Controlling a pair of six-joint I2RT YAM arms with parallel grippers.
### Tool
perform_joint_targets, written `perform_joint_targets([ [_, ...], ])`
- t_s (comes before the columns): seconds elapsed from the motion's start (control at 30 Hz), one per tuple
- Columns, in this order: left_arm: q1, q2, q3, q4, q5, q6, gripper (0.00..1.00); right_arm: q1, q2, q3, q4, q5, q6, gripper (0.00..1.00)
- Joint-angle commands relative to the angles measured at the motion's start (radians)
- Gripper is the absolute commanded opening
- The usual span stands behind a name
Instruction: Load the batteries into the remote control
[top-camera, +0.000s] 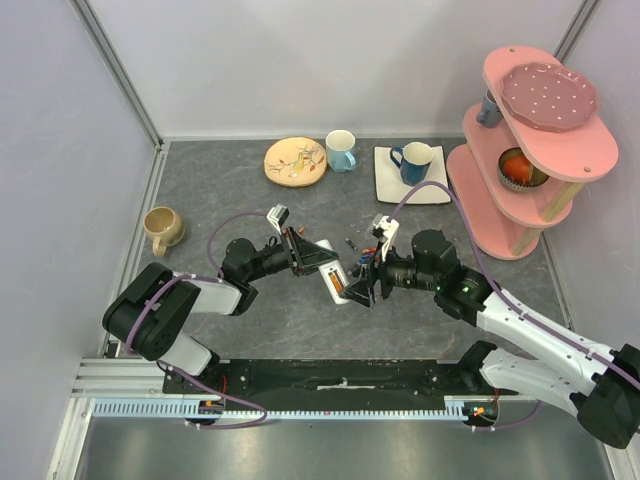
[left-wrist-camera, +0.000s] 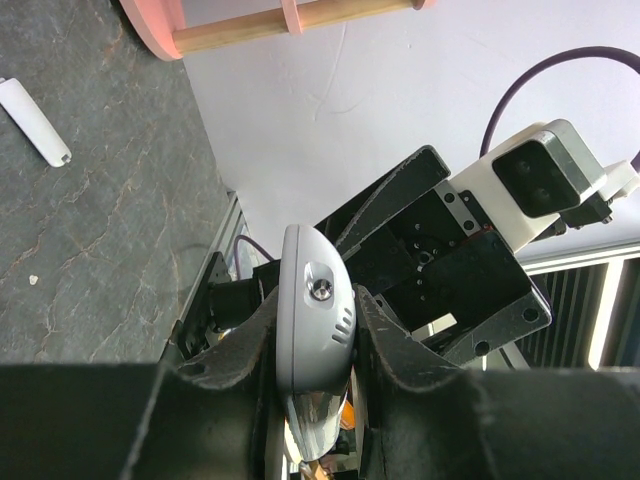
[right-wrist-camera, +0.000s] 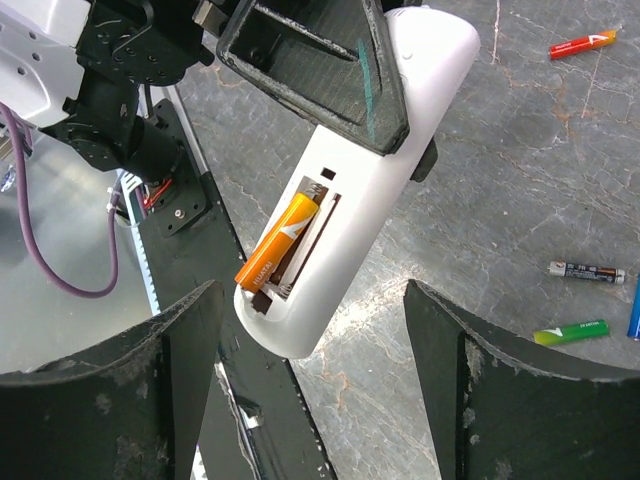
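My left gripper (top-camera: 312, 256) is shut on the white remote control (top-camera: 335, 280) and holds it above the table, back side up. In the left wrist view the remote's end (left-wrist-camera: 312, 310) sits clamped between the fingers. In the right wrist view the remote (right-wrist-camera: 400, 150) shows an open battery bay with one orange battery (right-wrist-camera: 280, 243) in it. My right gripper (right-wrist-camera: 312, 290) is open and empty, its fingers on either side of the remote's bay end. Loose batteries lie on the table: red (right-wrist-camera: 581, 44), dark grey (right-wrist-camera: 586, 271), green (right-wrist-camera: 570, 332).
A small white curved strip (left-wrist-camera: 35, 122) lies on the table. At the back stand a beige mug (top-camera: 162, 229), a patterned plate (top-camera: 295, 161), a light blue mug (top-camera: 341, 150), a dark blue mug (top-camera: 413, 160) on a white square plate, and a pink tiered shelf (top-camera: 530, 140).
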Motion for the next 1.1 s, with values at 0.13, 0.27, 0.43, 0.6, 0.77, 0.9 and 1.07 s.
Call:
perform_joint_targets([
  [0.13,0.002,-0.019,0.007,0.374,0.029,-0.025,0.02,-0.002,0.018,0.001,0.050,0.009,0.012,0.79],
  [0.27,0.002,-0.027,0.004,0.374,0.032,-0.022,0.02,-0.002,0.026,0.003,0.052,0.012,0.012,0.79],
  [0.43,0.000,-0.030,-0.001,0.374,0.035,-0.019,0.02,-0.003,0.036,0.007,0.052,0.020,0.015,0.79],
  [0.6,-0.005,-0.033,-0.004,0.374,0.041,-0.015,0.02,-0.002,0.049,0.009,0.049,0.020,0.020,0.79],
  [0.77,-0.006,-0.035,-0.005,0.374,0.048,-0.008,0.02,-0.003,0.061,0.020,0.050,0.012,0.018,0.79],
  [0.9,-0.009,-0.038,-0.002,0.374,0.055,-0.002,0.02,-0.002,0.070,0.024,0.050,0.008,0.021,0.78],
  [1.07,-0.015,-0.044,-0.004,0.374,0.060,0.001,0.02,-0.003,0.078,0.032,0.050,0.003,0.024,0.79],
])
